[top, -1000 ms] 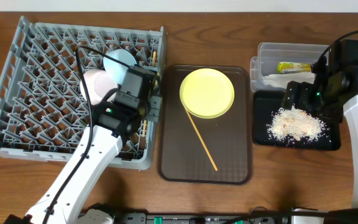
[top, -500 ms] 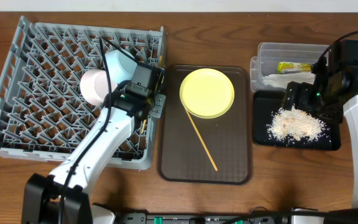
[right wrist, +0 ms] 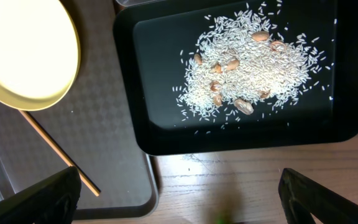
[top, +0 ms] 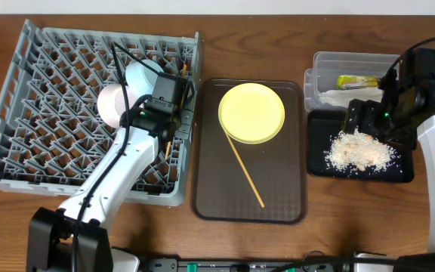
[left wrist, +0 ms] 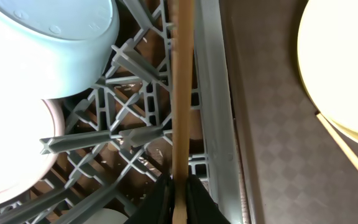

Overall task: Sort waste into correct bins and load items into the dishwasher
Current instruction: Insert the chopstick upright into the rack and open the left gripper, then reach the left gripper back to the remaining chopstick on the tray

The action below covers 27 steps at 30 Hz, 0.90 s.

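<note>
My left gripper [top: 175,127] [left wrist: 179,200] is shut on a wooden chopstick [left wrist: 182,93] and holds it along the right edge of the grey dish rack [top: 44,143] [left wrist: 214,99]. A light blue bowl [top: 143,75] [left wrist: 48,37] and a white bowl [top: 112,106] [left wrist: 5,149] sit in the rack beside it. A yellow plate [top: 251,112] [right wrist: 17,56] and a second chopstick [top: 244,170] [right wrist: 55,155] lie on the brown tray [top: 278,196]. My right gripper [right wrist: 179,199] is open and empty above the black tray [top: 402,170] [right wrist: 241,140], which holds rice scraps [top: 359,149] [right wrist: 247,68].
The clear tub [top: 323,64] behind the black tray holds the green-and-yellow wrapper [top: 357,81] and a white napkin [top: 331,95]. The brown tray lies between the rack and the bins. Bare wooden table runs along the front edge.
My left arm has moved down and slightly left with the chopstick, bringing it lower along the rack's right edge. The right arm has not moved.
</note>
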Available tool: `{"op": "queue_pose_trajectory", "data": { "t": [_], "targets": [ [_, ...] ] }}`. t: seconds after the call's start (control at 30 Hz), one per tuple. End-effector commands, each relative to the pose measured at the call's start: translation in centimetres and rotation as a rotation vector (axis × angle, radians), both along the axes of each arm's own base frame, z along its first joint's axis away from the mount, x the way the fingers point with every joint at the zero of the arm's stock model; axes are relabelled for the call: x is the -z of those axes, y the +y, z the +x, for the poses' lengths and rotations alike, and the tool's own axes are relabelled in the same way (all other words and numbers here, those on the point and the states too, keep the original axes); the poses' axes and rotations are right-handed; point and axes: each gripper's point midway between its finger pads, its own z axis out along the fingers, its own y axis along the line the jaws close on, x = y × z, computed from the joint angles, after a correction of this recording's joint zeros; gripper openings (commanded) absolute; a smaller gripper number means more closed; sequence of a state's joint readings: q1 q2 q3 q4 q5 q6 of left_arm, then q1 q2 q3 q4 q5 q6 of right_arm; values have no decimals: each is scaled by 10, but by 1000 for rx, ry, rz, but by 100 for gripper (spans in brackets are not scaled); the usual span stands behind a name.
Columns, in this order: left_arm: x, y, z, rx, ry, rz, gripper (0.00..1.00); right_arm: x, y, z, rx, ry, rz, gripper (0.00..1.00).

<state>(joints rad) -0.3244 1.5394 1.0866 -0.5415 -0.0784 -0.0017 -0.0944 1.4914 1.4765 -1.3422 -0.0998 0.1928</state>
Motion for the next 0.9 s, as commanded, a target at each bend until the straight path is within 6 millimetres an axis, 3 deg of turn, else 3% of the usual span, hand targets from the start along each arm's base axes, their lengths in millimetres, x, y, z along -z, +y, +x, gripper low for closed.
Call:
{"op": "queue_pose_trajectory", "data": {
  "t": [0.0,0.17,0.43,0.53,0.73,0.87],
  "targets": [
    [1,3,1,-12,0,10,12,0,-2,-1,-9,-2,-9,99],
    [6,4,0,-12,12,14,21,0,-2,-1,-9,-2,-9,99],
    [2,3,3,-12,-7,8,27,0,-2,-1,-10,-1,-9,99],
    [-12,0,5,-38,-38,-28,43,0,-2,-1,-9,0,-9,99],
    [-46,-45,-9,-19,-43,-300,48,-1,-2,0,-9,-2,-9,99],
    [-40,-78,-28,-127,58,-446,48,-1,-2,1,-9,-8,-10,99]
  ]
}}
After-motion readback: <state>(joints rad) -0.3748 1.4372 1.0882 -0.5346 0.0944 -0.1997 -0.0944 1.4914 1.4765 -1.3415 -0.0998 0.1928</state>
